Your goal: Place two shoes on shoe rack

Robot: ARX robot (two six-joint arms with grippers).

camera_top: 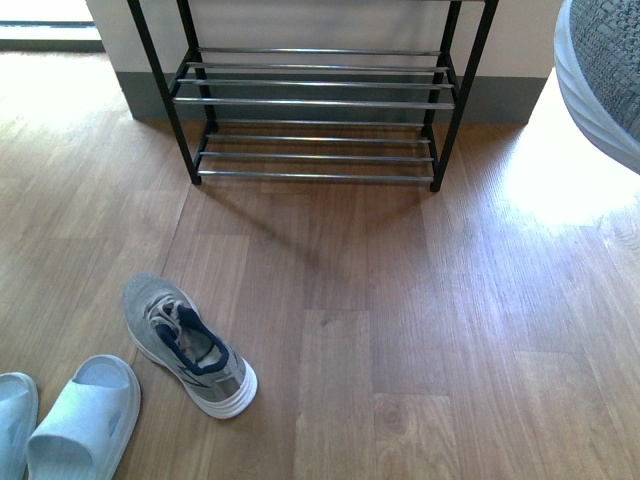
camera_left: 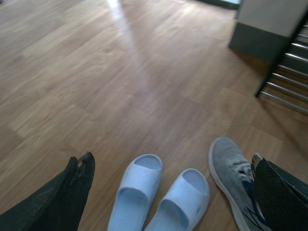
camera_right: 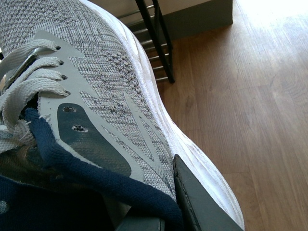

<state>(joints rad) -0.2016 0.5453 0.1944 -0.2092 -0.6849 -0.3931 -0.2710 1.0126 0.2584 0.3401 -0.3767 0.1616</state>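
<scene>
My right gripper (camera_right: pixel 159 211) is shut on a grey knit sneaker (camera_right: pixel 106 91) by its navy collar and holds it in the air. That sneaker's toe shows at the upper right of the front view (camera_top: pixel 605 70). The second grey sneaker (camera_top: pixel 188 345) lies on the floor at lower left, also in the left wrist view (camera_left: pixel 236 180). Two pale blue slides (camera_top: pixel 85 420) lie beside it, under my open, empty left gripper (camera_left: pixel 173 192). The shoe rack (camera_top: pixel 315 100) stands against the far wall with bare bars; it also shows in the right wrist view (camera_right: pixel 154 43).
Wooden floor (camera_top: pixel 420 330) runs between the shoes and the rack. A grey-skirted wall (camera_top: pixel 500 100) is behind the rack. A bright sunlit patch (camera_top: pixel 570 170) lies on the floor at right.
</scene>
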